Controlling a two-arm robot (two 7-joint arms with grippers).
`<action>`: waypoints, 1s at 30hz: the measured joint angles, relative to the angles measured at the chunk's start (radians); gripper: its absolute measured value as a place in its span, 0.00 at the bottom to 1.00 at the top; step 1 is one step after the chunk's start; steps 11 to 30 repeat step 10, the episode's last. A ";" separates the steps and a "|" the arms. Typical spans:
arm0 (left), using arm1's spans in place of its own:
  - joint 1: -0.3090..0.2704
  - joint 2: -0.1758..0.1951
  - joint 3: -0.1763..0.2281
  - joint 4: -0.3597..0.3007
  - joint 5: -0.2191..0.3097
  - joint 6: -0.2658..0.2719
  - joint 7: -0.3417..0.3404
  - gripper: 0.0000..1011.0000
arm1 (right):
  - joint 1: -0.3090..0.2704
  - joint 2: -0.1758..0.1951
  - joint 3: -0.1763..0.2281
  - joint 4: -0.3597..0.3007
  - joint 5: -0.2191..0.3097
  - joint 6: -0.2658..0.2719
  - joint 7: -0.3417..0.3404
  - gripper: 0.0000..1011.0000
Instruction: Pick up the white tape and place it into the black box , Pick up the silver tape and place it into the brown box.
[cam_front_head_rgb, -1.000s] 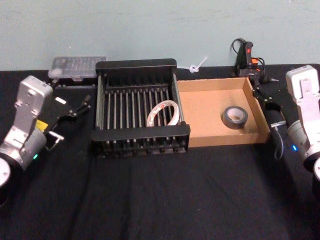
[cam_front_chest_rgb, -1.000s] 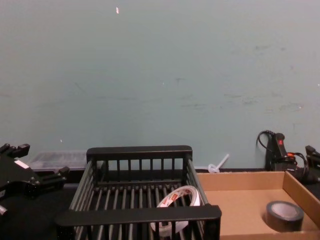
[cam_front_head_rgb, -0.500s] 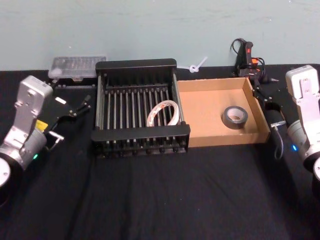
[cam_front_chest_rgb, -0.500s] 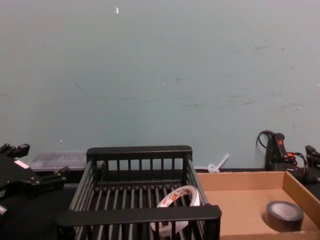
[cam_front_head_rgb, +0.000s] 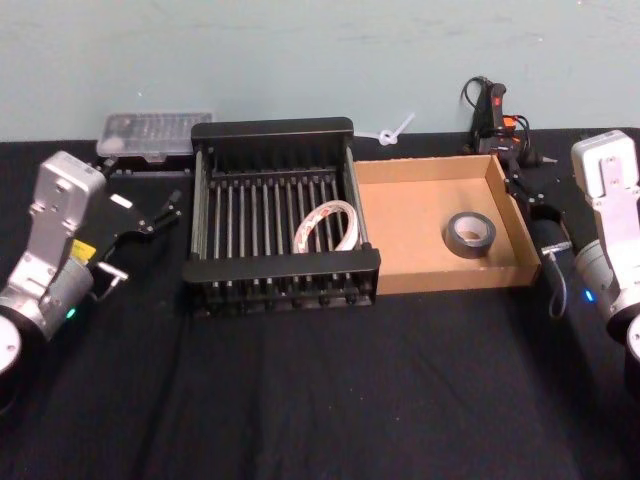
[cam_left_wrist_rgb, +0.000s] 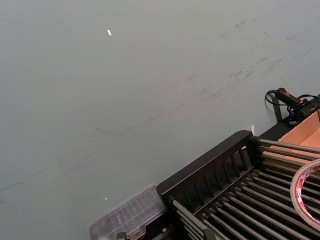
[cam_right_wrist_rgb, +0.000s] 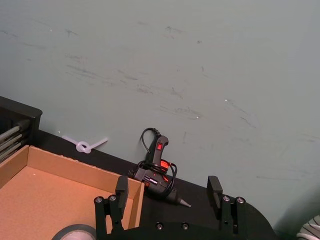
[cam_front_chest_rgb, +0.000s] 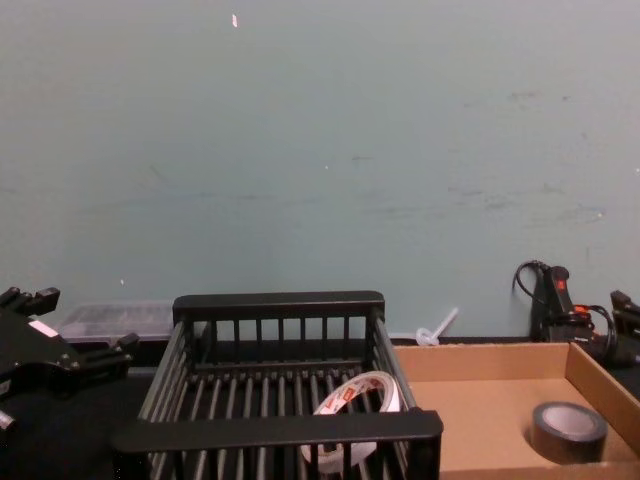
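Surface: a table (cam_front_head_rgb: 330, 400) under black cloth, bare along its near side.
Room: a plain pale-green wall (cam_front_chest_rgb: 320, 150) rises right behind the table's far edge.
Black box (cam_front_head_rgb: 283, 270): centre-left on the table, its bars running near to far.
White tape (cam_front_head_rgb: 325, 226): inside the black box toward its right side, tilted on the bars, open centre facing up and to the left.
Brown box (cam_front_head_rgb: 520, 235): touching the black box's right side, long axis left to right.
Silver tape (cam_front_head_rgb: 470, 234): lying flat in the brown box, right of its middle, hole upward.
Left gripper (cam_front_head_rgb: 160, 217): left of the black box, fingers spread, holding nothing.
Right gripper (cam_right_wrist_rgb: 169, 199): just right of the brown box, fingers wide apart, empty.
Far edge: a clear plastic case (cam_front_head_rgb: 155, 133) at left, a glue gun (cam_right_wrist_rgb: 157, 172) at right, a white zip tie (cam_front_head_rgb: 392, 131) between.
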 joint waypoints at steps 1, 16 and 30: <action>0.000 0.000 0.000 0.000 0.000 0.000 0.000 0.99 | 0.000 0.000 0.000 0.000 0.000 0.000 0.000 0.99; 0.000 0.000 0.000 0.000 0.000 0.000 0.000 0.99 | 0.000 0.000 0.000 0.000 0.000 0.000 0.000 0.99; 0.000 0.000 0.000 0.000 0.000 0.000 0.000 0.99 | 0.000 0.000 0.000 0.000 0.000 0.000 0.000 0.99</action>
